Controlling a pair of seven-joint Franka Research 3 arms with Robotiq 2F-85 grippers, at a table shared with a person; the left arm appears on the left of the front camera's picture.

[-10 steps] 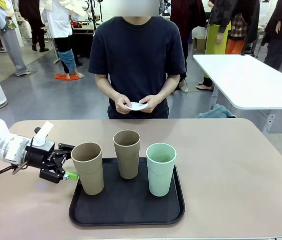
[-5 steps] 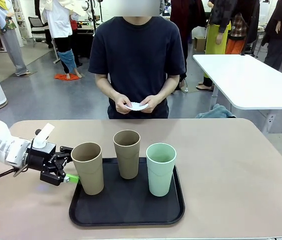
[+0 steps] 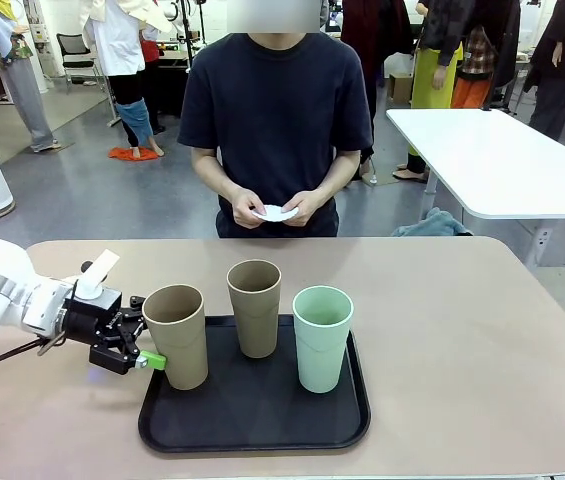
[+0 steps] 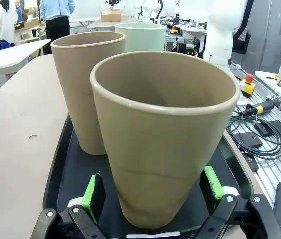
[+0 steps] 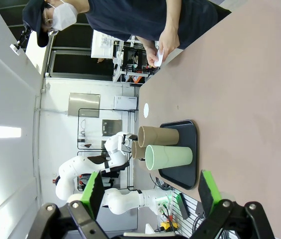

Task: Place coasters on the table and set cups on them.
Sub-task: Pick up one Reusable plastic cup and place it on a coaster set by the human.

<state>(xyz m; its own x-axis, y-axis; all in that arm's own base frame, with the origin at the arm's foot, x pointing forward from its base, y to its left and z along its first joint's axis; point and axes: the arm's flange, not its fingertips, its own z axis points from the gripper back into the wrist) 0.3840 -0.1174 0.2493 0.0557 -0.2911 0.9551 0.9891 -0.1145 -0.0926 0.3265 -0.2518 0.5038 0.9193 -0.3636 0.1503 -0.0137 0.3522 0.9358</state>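
Observation:
Three cups stand on a black tray (image 3: 252, 428) on the tan table (image 3: 462, 330): a tan cup (image 3: 175, 335) at the left, a second tan cup (image 3: 254, 305) in the middle, and a mint cup (image 3: 322, 335) at the right. My left gripper (image 3: 145, 332) is open, low at the left cup. In the left wrist view its green pads (image 4: 93, 191) flank that cup (image 4: 160, 139) near the base, with small gaps. The person across the table holds the white coasters (image 3: 277, 212) in both hands. My right gripper (image 5: 150, 191) is open and holds nothing, far from the cups (image 5: 172, 157).
A white table (image 3: 492, 160) stands behind at the right, and people move about farther off. Bare tan tabletop lies to the right of the tray and between it and the person. Cables and gear (image 4: 259, 134) lie off the table's near side.
My left gripper has slid right along the table, bringing its open fingers to either side of the left tan cup. The cups and the person's hands stay put.

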